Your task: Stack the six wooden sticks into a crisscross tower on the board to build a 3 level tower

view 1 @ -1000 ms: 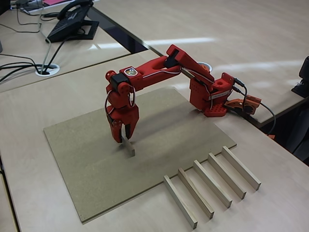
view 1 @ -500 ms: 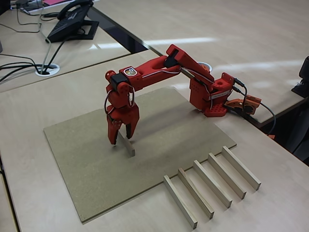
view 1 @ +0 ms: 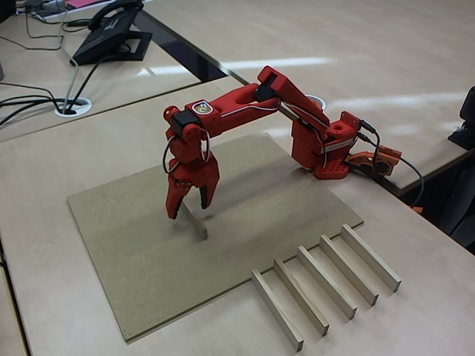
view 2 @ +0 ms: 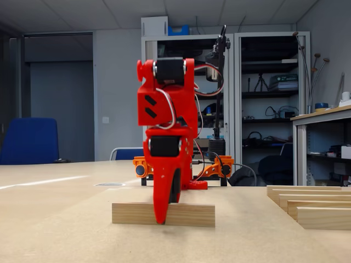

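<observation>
Sticks first: one [view 1: 197,222] stands on its narrow edge left of centre on the board [view 1: 133,252], with the gripper [view 1: 190,208] spread astride it — just set down, I'd judge. Five more [view 1: 326,280] wait at lower right, off the board; next comes fetching its parallel partner.

1. I see a pale wood-grain desk [view 1: 415,311] carrying everything.
2. The board [view 1: 141,274] lies flat on it, brown and darker than the desk top.
3. One wooden stick [view 1: 199,223] lies on the board near its middle; in a fixed view it appears side-on [view 2: 186,215].
4. Five sticks [view 1: 324,282] lie side by side on the bare desk, just beside the board's near right edge.
5. The arm's red base [view 1: 319,152] stands on the desk at the board's far corner.
</observation>
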Robot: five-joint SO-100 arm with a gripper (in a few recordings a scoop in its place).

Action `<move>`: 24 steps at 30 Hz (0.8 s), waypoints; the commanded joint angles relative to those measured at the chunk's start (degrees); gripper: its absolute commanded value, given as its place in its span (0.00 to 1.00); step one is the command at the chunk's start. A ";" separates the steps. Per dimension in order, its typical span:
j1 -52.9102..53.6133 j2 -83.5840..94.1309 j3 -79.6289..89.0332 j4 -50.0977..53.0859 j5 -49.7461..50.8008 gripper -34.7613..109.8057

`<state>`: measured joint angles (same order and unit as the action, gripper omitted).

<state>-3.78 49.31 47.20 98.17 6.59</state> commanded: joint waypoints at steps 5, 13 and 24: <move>-2.46 8.88 0.09 3.87 1.49 0.47; -13.54 26.63 12.66 4.13 9.49 0.45; -42.71 53.79 48.34 -9.93 41.75 0.43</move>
<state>-40.61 96.68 88.95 91.93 42.10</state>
